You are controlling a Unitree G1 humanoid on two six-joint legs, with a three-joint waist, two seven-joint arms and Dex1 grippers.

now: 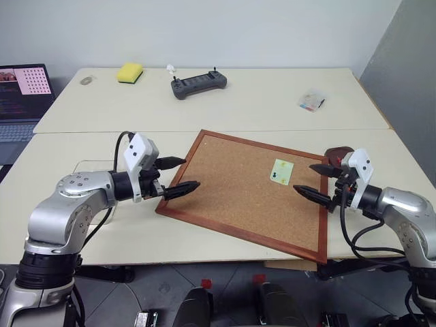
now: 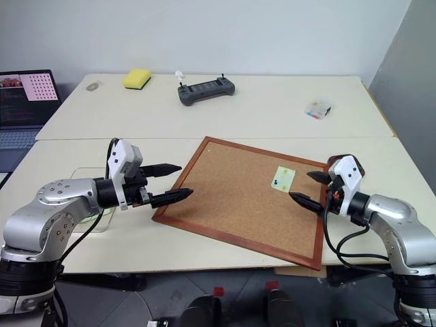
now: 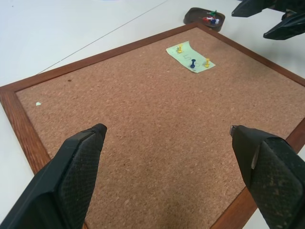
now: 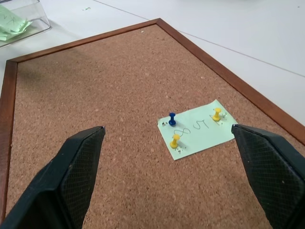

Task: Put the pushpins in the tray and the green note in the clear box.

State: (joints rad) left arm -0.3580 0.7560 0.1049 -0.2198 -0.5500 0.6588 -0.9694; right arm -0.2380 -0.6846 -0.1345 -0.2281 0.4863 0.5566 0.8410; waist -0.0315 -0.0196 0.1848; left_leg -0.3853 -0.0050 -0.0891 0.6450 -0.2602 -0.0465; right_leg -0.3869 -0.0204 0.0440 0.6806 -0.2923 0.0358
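Note:
A pale green note [image 4: 199, 129] is pinned to the cork board [image 1: 225, 197] by a dark blue pushpin [image 4: 172, 118] and two yellow pushpins [image 4: 175, 140]. The dark maroon tray [image 3: 204, 18] sits just off the board's far right corner and holds a few coloured pins. The clear box [image 4: 26, 21] stands off the board's left side, behind my left arm, with green notes inside. My left gripper [image 1: 192, 172] is open over the board's left edge. My right gripper [image 1: 303, 176] is open over the right edge, close to the note. Neither holds anything.
On the far table lie a yellow sponge [image 1: 129, 72], a grey controller [image 1: 198, 84] and a small clear packet [image 1: 311, 101]. A laptop [image 1: 20, 95] stands at the far left. The board's near corner overhangs the table's front edge.

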